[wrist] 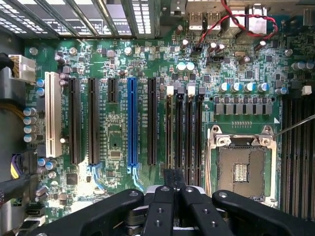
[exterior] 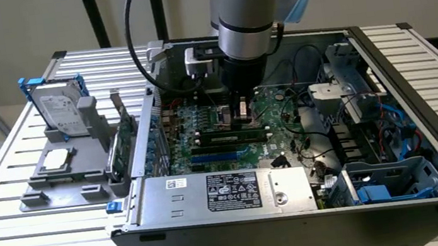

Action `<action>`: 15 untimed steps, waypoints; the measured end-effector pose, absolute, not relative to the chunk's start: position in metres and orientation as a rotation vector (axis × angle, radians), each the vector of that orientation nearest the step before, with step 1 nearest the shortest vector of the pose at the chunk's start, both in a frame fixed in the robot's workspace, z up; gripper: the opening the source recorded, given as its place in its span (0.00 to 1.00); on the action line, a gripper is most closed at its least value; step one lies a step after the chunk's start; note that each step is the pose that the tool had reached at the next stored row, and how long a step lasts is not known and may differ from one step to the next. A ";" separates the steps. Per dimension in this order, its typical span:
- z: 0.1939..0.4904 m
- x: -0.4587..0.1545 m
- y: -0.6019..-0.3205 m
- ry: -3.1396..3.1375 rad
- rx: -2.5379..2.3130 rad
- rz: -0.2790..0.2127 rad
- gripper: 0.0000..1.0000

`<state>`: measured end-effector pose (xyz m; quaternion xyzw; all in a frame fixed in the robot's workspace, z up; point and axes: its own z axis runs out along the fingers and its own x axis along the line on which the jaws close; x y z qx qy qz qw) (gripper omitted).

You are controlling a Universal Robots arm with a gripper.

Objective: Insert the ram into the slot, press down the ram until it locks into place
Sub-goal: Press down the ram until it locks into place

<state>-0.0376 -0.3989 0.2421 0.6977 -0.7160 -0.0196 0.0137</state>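
Inside the open computer case (exterior: 400,213) my gripper (exterior: 242,115) hangs low over the green motherboard (exterior: 274,125), close behind the parallel black memory slots (exterior: 205,145). A long thin green-and-black stick, the ram (exterior: 233,136), lies along one of those slots, just in front of the fingertips. In the wrist view the slots (wrist: 189,128) with their pale end clips (wrist: 170,90) run straight toward my gripper (wrist: 173,178). Its two black fingers (wrist: 167,178) stand pressed close together over the slots' near ends, and I see nothing between them. There I cannot tell the ram apart from the slots.
The square metal CPU socket (wrist: 242,164) lies beside the memory slots. The blue connector (wrist: 132,120), black expansion slots (wrist: 74,120) and a white slot (wrist: 53,113) lie on the other side. Red cables (wrist: 236,19), a power supply (exterior: 220,193), blue drive cages (exterior: 388,183). A hard drive (exterior: 60,112) stands outside.
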 end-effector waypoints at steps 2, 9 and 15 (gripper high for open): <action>0.241 -0.038 -0.398 -2.232 2.175 -0.057 0.11; 0.235 -0.040 -0.397 -2.236 2.179 -0.049 0.11; 0.230 -0.040 -0.396 -2.237 2.180 -0.046 0.11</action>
